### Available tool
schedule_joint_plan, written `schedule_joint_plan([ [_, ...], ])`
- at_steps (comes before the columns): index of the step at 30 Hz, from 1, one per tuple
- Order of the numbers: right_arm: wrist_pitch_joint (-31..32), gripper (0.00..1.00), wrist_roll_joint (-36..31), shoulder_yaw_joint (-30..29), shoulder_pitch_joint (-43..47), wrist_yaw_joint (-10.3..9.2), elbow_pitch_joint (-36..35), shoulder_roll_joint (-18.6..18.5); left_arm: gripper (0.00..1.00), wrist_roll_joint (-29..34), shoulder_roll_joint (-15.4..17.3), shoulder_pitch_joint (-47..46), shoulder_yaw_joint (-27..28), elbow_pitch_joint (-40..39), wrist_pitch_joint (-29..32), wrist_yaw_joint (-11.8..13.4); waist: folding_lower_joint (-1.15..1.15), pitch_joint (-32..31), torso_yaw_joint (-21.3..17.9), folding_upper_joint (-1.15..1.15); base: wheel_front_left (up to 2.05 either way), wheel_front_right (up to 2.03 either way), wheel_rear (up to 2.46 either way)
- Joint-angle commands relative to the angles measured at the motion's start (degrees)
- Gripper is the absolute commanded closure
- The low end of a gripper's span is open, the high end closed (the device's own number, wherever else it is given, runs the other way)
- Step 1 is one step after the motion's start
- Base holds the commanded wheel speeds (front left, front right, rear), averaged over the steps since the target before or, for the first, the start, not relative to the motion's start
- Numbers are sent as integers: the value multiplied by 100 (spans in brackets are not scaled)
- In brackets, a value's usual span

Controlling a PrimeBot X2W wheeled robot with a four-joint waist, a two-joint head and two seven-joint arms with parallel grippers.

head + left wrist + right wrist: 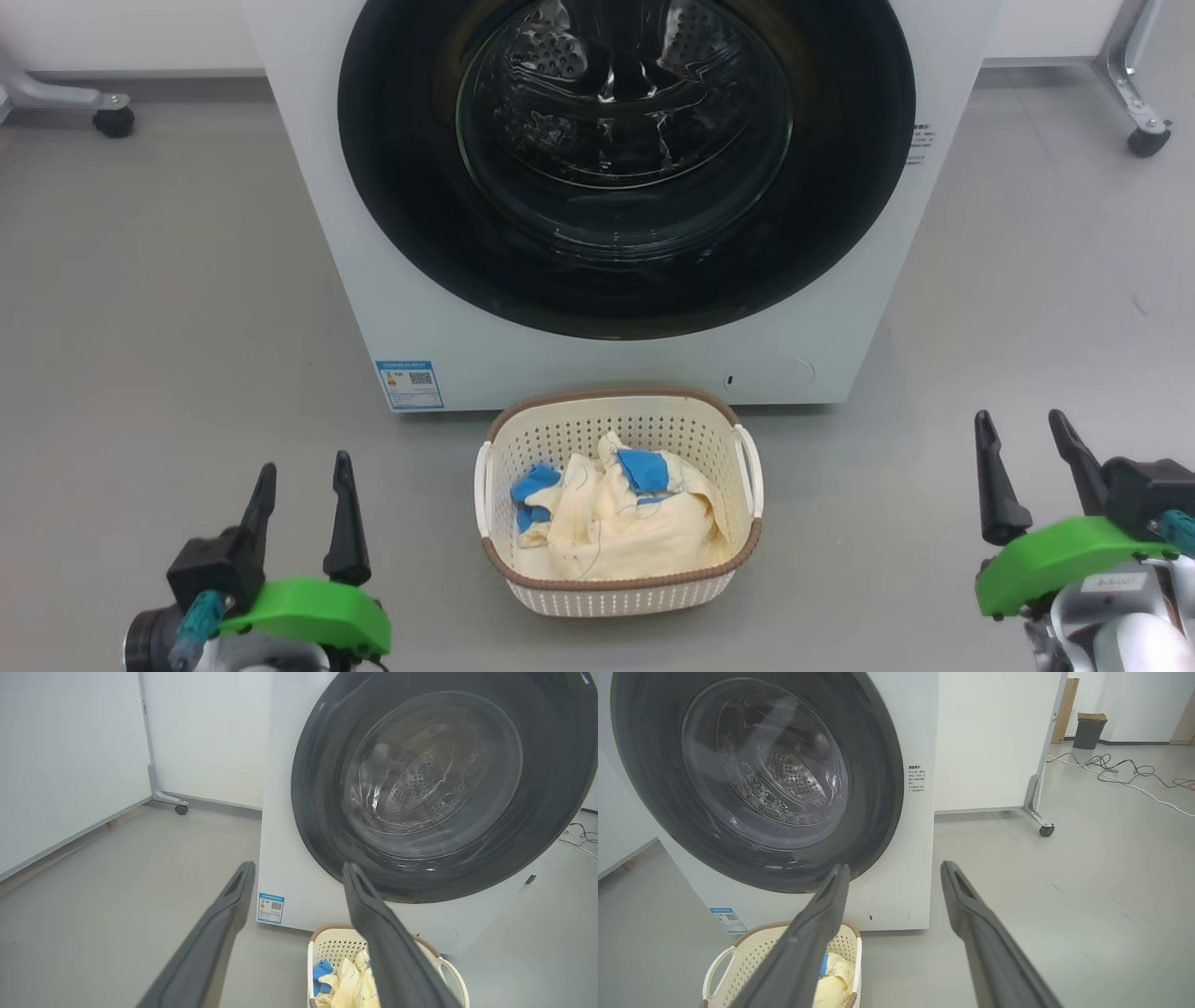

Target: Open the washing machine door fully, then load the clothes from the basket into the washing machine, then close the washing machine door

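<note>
Clothes [621,523] in basket [616,597] before washing machine [597,369]

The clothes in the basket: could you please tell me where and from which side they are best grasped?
Probably from straight above, pinching the raised fold near the heap's middle: the clothes lie crumpled inside the basket, whose walls block any sideways approach.
</note>
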Motion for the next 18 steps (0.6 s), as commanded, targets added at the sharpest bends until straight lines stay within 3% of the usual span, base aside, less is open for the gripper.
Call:
schedule_joint_plan([
  [1,-85,0,-198,78,-310,-16,-242,-35,0,177,147,-347,128,-147,-112,43,0,-2,6,0,0,0,0],
  [8,-122,0,-678,42,-273,-17,-303,-29,0,570,207,-410,-7,-81,-223,119,0,-1,33,0,0,0,0],
  [18,-100,0,-665,-5,-260,-17,-326,-21,0,532,253,-436,-39,-59,-216,117,0,35,24,0,0,0,0],
])
